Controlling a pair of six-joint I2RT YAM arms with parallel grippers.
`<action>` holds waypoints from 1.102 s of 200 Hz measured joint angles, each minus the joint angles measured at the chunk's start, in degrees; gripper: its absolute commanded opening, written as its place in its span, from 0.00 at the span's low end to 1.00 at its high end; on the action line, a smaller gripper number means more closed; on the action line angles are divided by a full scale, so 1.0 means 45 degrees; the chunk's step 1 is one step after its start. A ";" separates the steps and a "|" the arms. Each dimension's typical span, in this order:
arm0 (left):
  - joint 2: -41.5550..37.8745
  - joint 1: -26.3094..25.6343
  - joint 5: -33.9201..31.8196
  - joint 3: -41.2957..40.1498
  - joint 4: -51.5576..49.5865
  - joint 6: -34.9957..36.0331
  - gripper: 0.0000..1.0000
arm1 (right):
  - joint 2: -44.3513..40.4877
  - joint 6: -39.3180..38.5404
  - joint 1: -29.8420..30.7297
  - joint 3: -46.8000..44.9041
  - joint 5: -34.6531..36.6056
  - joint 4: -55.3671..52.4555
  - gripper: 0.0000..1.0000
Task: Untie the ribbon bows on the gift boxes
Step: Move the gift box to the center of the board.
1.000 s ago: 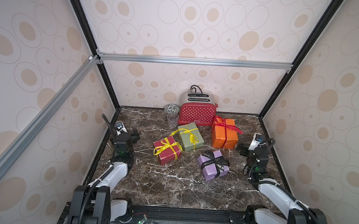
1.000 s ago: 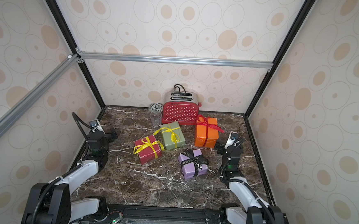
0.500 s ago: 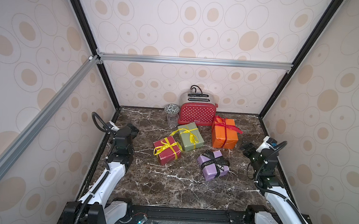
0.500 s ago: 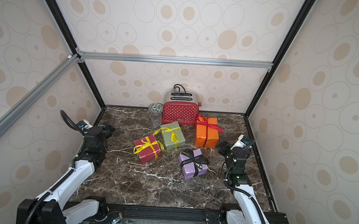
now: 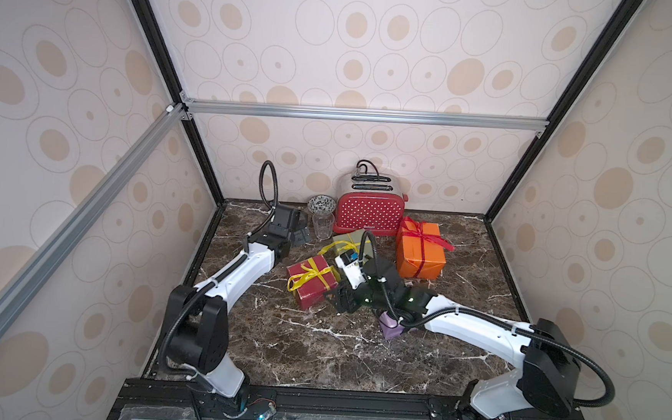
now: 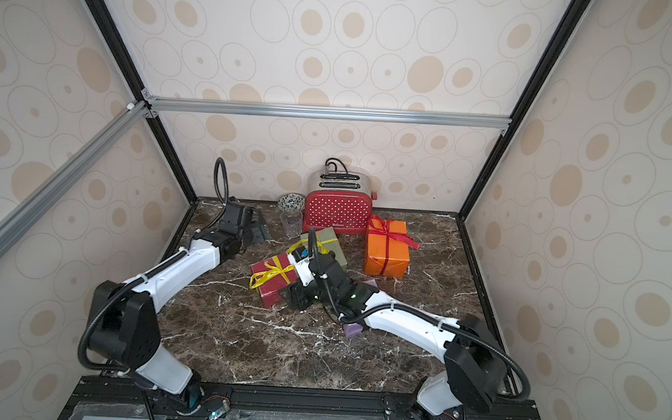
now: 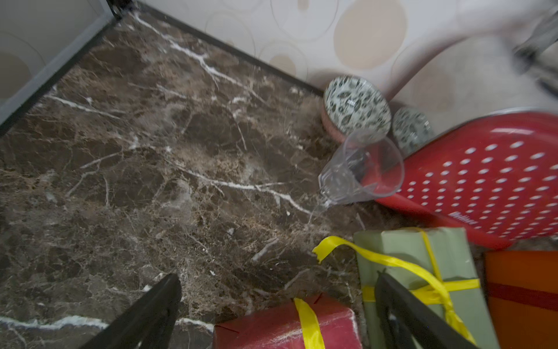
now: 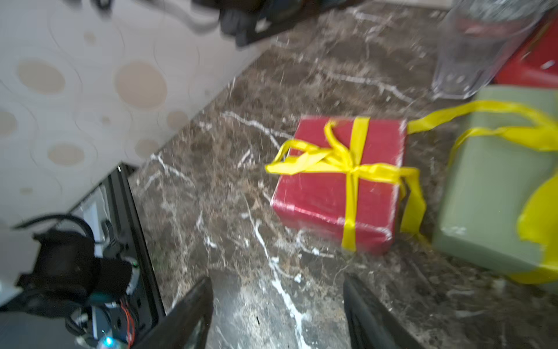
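- The right gripper (image 5: 339, 299) has crossed the table (image 5: 317, 358) to the dark red box (image 5: 311, 287); its jaws are apart and empty, but narrower.
- The left gripper (image 5: 300, 233), spread wide, moved near the glass (image 5: 322, 224).
- The yellow bow (image 8: 347, 163) on that box stays tied, probably the next target.

A lab test booth: aluminium frame (image 5: 364, 114), wallpapered panels (image 5: 337, 39), marble-look tabletop (image 5: 318, 350).

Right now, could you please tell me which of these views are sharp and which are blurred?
Both top views are sharp and evenly lit, and the dark red box looks crisp in them. The right wrist view is smeared throughout, which softens the yellow bow and the wall. The left wrist view is mildly soft, and worst around the toaster.
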 measured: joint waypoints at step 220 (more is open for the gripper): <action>0.4284 -0.0806 0.7111 0.2331 -0.2948 0.1647 0.86 | 0.2191 0.1447 -0.0782 -0.0092 0.0865 -0.0248 0.63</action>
